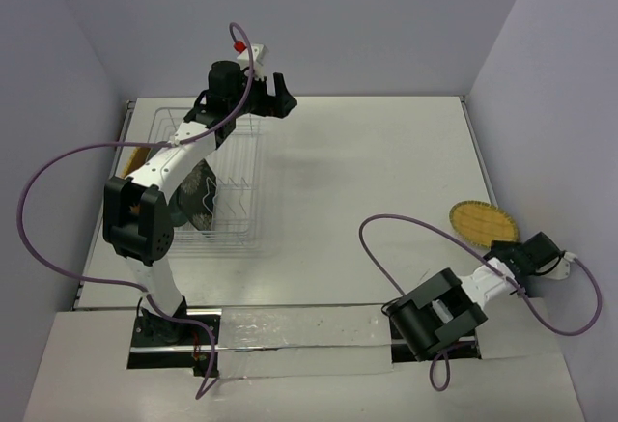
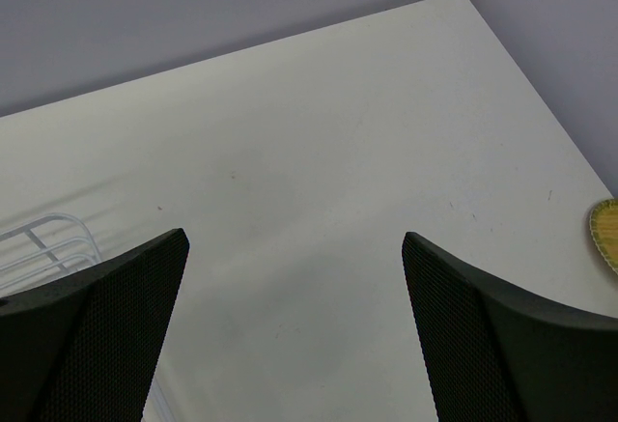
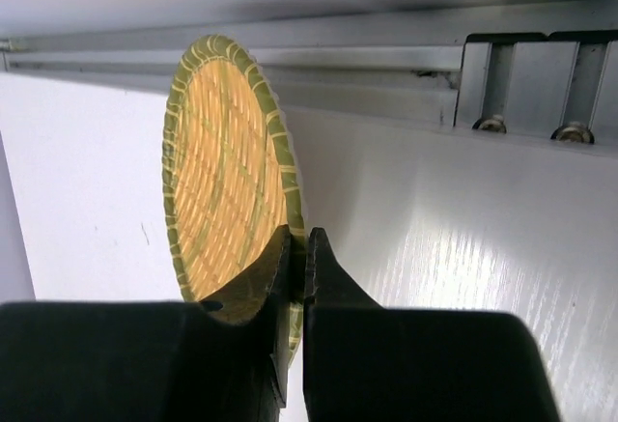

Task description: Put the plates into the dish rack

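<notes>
Two arms stand at the near edge of the table (image 1: 367,171), and each trails one purple cable (image 1: 58,166), two cables in all.

Three plates can be made out. The woven plate (image 1: 481,221) is the only one outside the rack. It sits at the right of the table, close to the right wall and well apart from the dish rack (image 1: 241,181). The right arm (image 1: 454,301) reaches out to it from the near side. In the right wrist view the right jaws are closed on the green-bound rim of this woven plate (image 3: 227,200), one finger on each face. The plate is tipped up off the table.

There is one dish rack, white wire, at the far left of the table. The black patterned plate (image 1: 203,195) stands among its tines towards the near end. The yellow-tan plate (image 1: 135,158) shows only as a curved edge at the rack's left side. The left arm (image 1: 164,166) passes over the rack and hides much of its inside, so any further plate there cannot be seen.

The left jaws are spread wide and hold nothing. They are above bare table just beyond the far right corner of the rack. The left wrist view shows both dark fingers (image 2: 97,345) far apart, one white corner of the dish rack (image 2: 48,243) at the left edge, and a sliver of the woven plate (image 2: 606,234) at the right edge.
</notes>
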